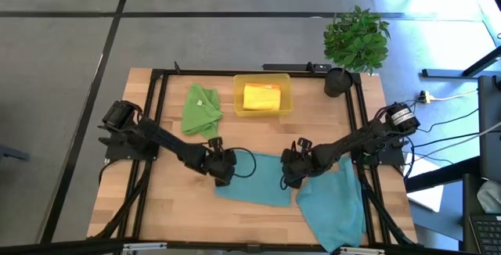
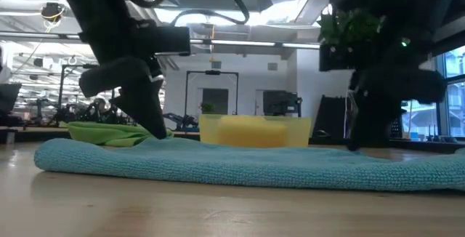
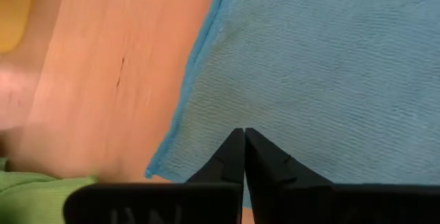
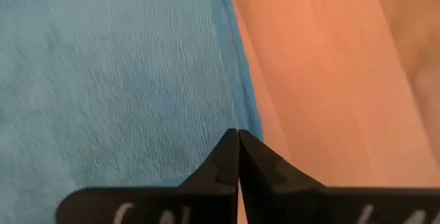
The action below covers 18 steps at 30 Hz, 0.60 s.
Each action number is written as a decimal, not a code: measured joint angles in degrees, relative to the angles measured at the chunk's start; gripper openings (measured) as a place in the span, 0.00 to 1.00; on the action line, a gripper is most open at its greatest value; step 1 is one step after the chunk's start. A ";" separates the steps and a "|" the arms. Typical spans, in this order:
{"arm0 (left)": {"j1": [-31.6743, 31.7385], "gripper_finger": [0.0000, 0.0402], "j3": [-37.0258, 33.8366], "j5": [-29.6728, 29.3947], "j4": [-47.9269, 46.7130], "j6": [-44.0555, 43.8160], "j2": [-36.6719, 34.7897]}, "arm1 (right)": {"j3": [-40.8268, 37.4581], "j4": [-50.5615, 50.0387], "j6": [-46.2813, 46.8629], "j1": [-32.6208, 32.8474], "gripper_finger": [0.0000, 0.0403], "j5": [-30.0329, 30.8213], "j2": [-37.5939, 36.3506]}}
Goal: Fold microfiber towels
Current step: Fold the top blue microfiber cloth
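where towels lie, pale wooden table (image 1: 117, 200)

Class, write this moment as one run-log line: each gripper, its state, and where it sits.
left gripper: shut above teal towel, far-left corner | right gripper: shut on teal towel, far-right corner | towel flat on table

Both arms are reaching inward toward the table's middle, wrists angled down. Left gripper (image 1: 222, 169) is sitting low, fingers pressed together. Right gripper (image 1: 291, 171) is mirroring it, fingers likewise closed.
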 joint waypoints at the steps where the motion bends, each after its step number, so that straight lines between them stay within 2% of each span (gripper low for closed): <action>1: 0.64 0.00 0.00 0.31 -0.18 0.69 0.00 | -0.61 -0.02 0.89 0.01 0.01 -0.04 0.00; 10: 9.34 0.00 0.00 7.08 -1.05 7.35 0.00 | -4.78 4.87 3.92 1.14 0.01 0.10 -0.26; 18: 16.58 0.00 0.00 9.65 -0.94 12.78 0.00 | -4.82 6.81 7.18 4.71 0.02 -2.27 -0.17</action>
